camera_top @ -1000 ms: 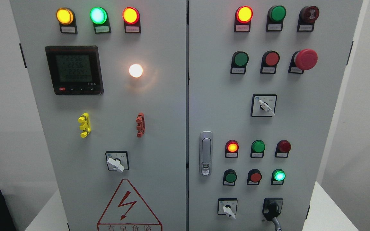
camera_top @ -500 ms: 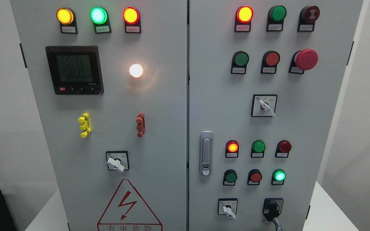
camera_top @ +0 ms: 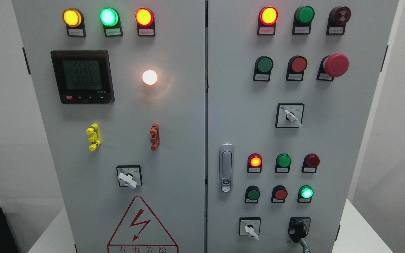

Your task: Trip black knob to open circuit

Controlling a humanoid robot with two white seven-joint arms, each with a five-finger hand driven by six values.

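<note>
A grey two-door cabinet (camera_top: pixel 174 116) fills my view, standing on a white table (camera_top: pixel 357 228). Neither of my hands shows anywhere, so I cannot tell whether my fingers are apart or together.

On the left door sits a black digital meter (camera_top: pixel 82 76) with a lit display, and beneath it, at the bottom edge, a red-bordered warning triangle (camera_top: pixel 142 226) with a lightning bolt. The right door carries a silver door latch (camera_top: pixel 226 168) near the seam between the doors.

Further right at the top stands a red mushroom button (camera_top: pixel 335 65), the largest of the controls on that door. A white lamp (camera_top: pixel 149 77) glows on the left door, just right of the meter. Above the meter run three lit lamps: yellow lamp (camera_top: pixel 72 17), green lamp (camera_top: pixel 108 17) and red lamp (camera_top: pixel 144 17).

Lower on the left door are a yellow clip (camera_top: pixel 94 136) and a red clip (camera_top: pixel 154 136), with a white-handled selector switch (camera_top: pixel 128 176) below and between them.

The black knob (camera_top: pixel 299 228) is at the lower right corner of the right door, its handle pointing down and slightly left, with a grey cable (camera_top: pixel 305 246) hanging beneath it. Just to its left sits a small white selector (camera_top: pixel 249 227).
</note>
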